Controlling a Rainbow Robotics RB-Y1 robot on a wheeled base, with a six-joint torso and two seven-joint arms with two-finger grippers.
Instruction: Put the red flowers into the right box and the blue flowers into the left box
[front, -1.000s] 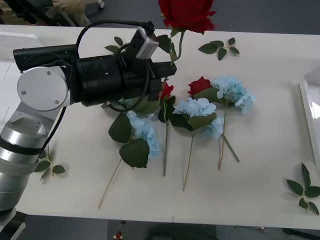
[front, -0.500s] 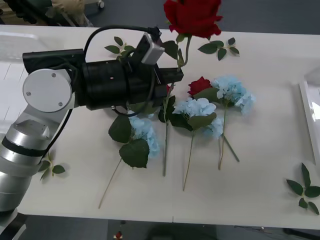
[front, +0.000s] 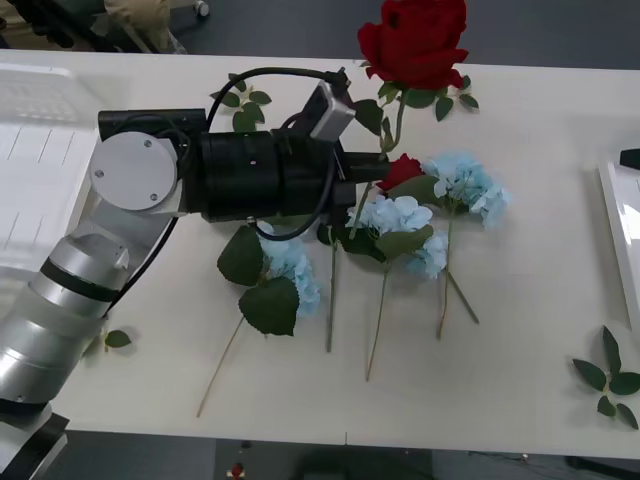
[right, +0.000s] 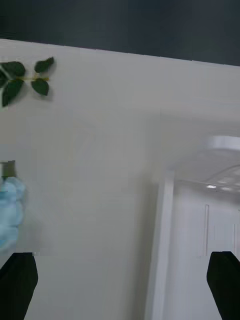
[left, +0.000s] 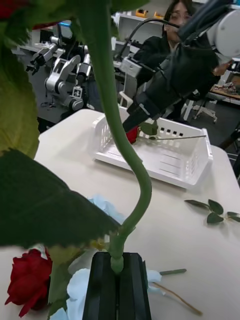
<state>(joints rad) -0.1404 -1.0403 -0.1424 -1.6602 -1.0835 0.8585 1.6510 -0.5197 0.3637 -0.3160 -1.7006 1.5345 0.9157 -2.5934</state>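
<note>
You had carried the red rose (front: 413, 42) farther right than a moment earlier; your left gripper (left: 118, 265) stayed clamped on its thin green stem above the table (front: 530, 180). Another rose (front: 400, 170) and fluffy pale blue hydrangeas (front: 465, 183) lay below. Your right gripper (right: 120, 285), fingers apart, hung beside the smooth-rimmed right box (right: 200, 220).

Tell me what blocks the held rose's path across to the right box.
Nothing visible does. The left tool holds the red rose raised above the blue flowers on the table; beyond them, bare tabletop runs to the right box.
</note>
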